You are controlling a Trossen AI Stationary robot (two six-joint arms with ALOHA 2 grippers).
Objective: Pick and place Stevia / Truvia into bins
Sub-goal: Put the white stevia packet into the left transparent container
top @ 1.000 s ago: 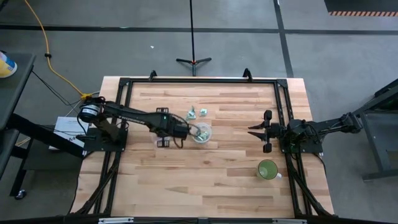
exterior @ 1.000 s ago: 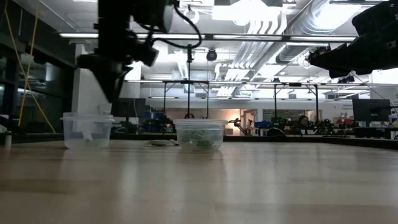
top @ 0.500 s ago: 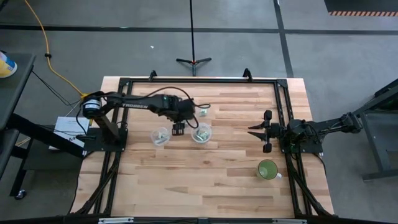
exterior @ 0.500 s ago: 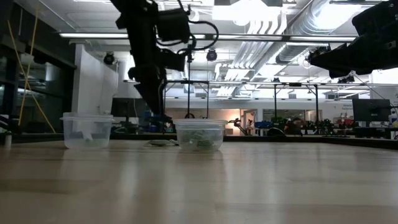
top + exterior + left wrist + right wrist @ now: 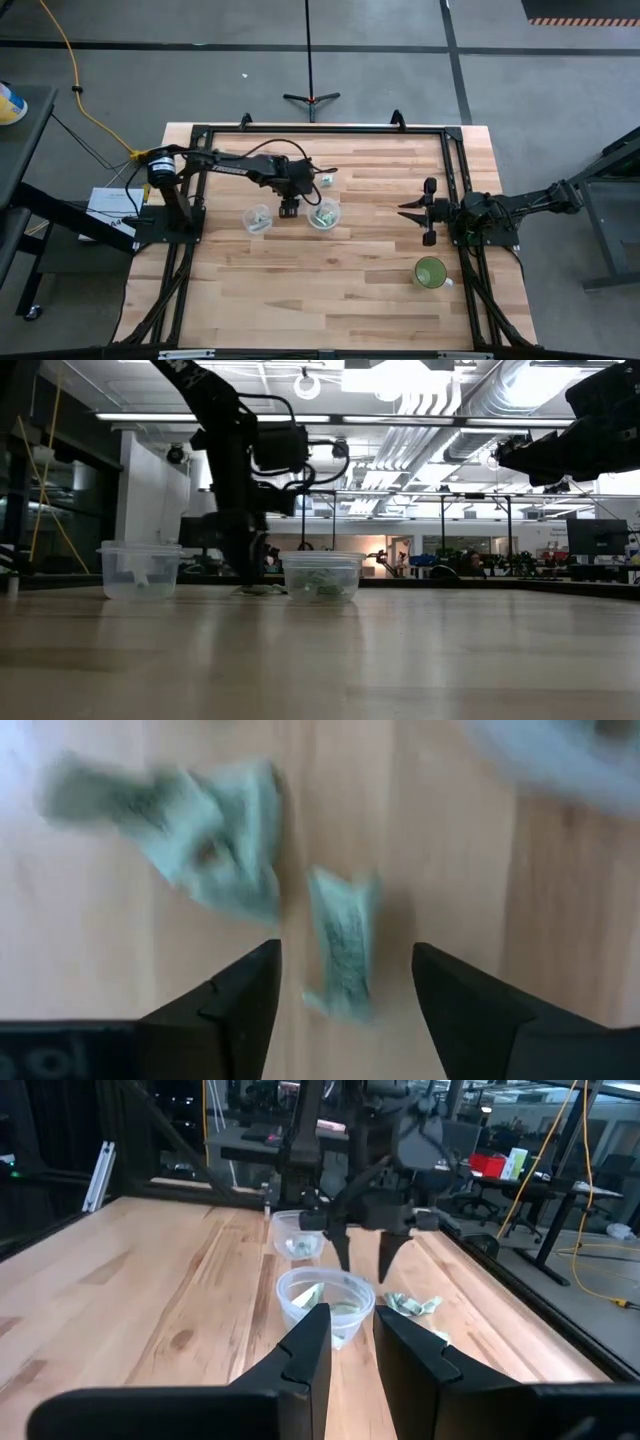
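- Left gripper (image 5: 345,982) is pointed straight down with its fingers spread wide, straddling a loose Stevia sachet (image 5: 343,955) on the table (image 5: 350,290). Looks lined up for a pinch.
- Another crumpled sachet (image 5: 215,840) lies just beside it.
- Two clear cups (image 5: 257,218) (image 5: 324,213) flank the spot, both already holding sachets, so it's a short hop.
- Right gripper (image 5: 415,211) waits at the table's right side, fingers slightly apart, holding nothing.

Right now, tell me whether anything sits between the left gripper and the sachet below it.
Nothing visible does. The left gripper hangs open directly above a loose sachet on bare wood, fingers straddling it; another crumpled sachet lies just beside.
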